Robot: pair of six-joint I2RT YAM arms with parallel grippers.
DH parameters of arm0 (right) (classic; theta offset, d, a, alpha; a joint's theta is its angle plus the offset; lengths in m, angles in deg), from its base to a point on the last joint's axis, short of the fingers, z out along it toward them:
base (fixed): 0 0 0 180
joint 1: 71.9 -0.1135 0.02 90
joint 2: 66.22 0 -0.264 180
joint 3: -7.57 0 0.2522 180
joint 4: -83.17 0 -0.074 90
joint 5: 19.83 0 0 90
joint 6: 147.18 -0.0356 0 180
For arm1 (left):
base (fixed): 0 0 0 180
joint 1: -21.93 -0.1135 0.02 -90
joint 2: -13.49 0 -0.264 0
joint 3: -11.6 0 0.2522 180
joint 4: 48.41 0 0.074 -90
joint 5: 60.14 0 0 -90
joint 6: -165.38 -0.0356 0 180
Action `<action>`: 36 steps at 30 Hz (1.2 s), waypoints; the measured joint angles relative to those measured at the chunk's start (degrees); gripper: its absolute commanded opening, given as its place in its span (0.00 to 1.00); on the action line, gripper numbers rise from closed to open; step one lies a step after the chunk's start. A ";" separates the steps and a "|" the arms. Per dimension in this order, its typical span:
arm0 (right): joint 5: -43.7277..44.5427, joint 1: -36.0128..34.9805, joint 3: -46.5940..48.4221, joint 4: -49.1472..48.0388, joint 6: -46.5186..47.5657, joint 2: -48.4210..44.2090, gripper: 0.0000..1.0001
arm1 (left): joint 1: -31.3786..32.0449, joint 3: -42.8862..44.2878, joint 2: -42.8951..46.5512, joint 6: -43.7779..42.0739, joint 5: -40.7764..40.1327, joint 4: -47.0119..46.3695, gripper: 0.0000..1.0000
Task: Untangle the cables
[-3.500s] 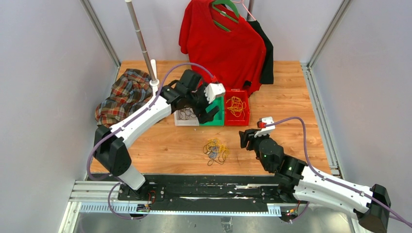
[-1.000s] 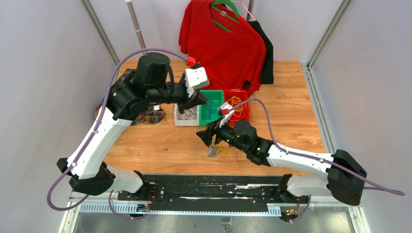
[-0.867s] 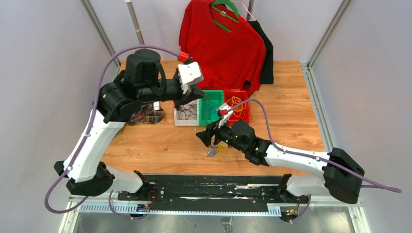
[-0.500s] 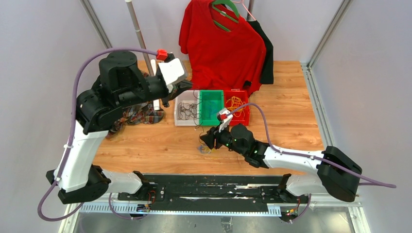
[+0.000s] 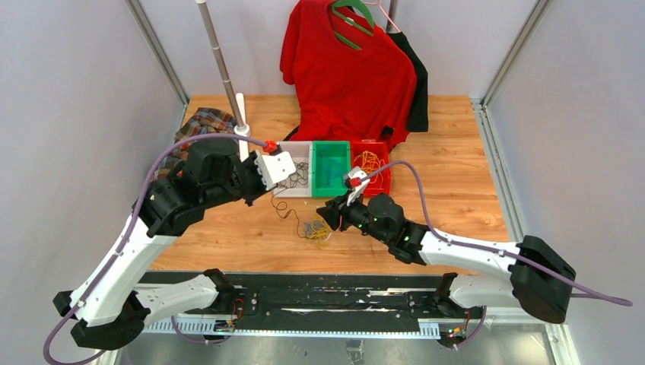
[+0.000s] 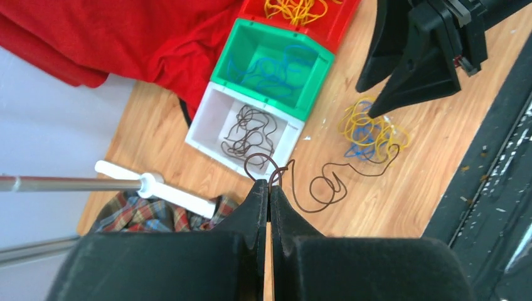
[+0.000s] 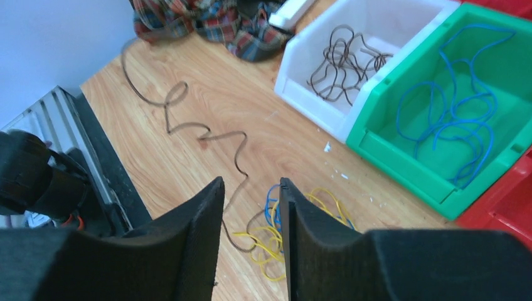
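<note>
- Sorted, we judge: dark cables [image 6: 251, 132] in the white bin [image 7: 310, 103], blue cables [image 6: 270, 69] in the green bin [image 6: 263, 99], yellow cables [image 6: 295, 9] in the red bin [image 6: 344, 28].
- Left to do: the yellow-blue tangle [image 5: 314, 228], at 6 o'clock from the green bin.
- Right gripper [image 7: 251, 185] hovers over it, jaws apart; we cannot see contact.
- Left gripper [image 6: 270, 186] pinches a dark cable [image 6: 326, 188] at 10 o'clock from the tangle; its far end is lost there.

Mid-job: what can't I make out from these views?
Right wrist: the right end effector covers part of the tangle.
Top: the tangle's crossings are too small.
Left wrist: the cable's gripped end is hidden inside the shut left end effector.
</note>
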 measured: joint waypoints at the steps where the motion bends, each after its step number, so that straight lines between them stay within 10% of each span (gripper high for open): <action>1: -0.31 0.00 0.00 -0.04 0.50 0.61 0.46 | -0.04 -0.70 0.39 -0.55 -0.81 0.02 0.01; 14: -3.30 -3.02 4.90 2.25 6.64 13.16 0.51 | -9.49 -23.08 10.49 -10.93 -11.15 -2.21 0.01; 17: -3.76 -3.76 6.75 2.32 8.39 17.11 0.50 | -15.12 -29.20 9.31 -13.51 -10.38 -3.28 0.19; 23: -3.78 -4.04 6.93 2.19 9.22 21.38 0.46 | -20.39 -34.40 0.74 -16.61 -4.81 -2.10 0.88; 36: 1.84 -4.04 3.98 1.73 9.49 21.33 0.45 | -16.83 -27.93 -10.25 -19.15 17.53 0.59 0.92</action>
